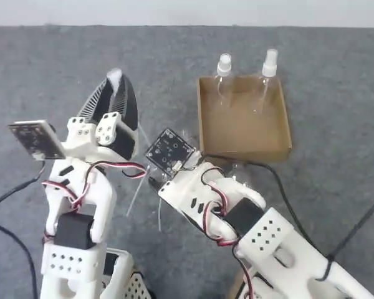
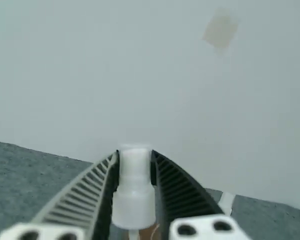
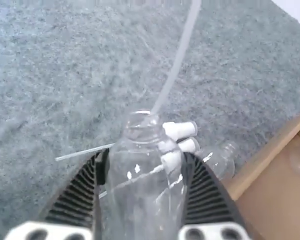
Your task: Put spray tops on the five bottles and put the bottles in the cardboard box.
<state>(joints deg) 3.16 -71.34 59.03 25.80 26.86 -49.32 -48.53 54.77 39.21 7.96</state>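
The left claw [image 2: 134, 156] pinches a spray top [image 2: 134, 195] high to thread its tube [image 3: 177, 55] into the bottle [image 3: 140, 200] clamped in the right claw [image 3: 142, 161].

The left arm [image 1: 100, 202] and right arm [image 1: 274, 240] are made of white shells pierced with round holes. Black servo blocks [image 1: 73, 232] are set into them. Red, white and black wires [image 1: 120, 166] are looped at the joints. Ribbed dark jaws are fitted.
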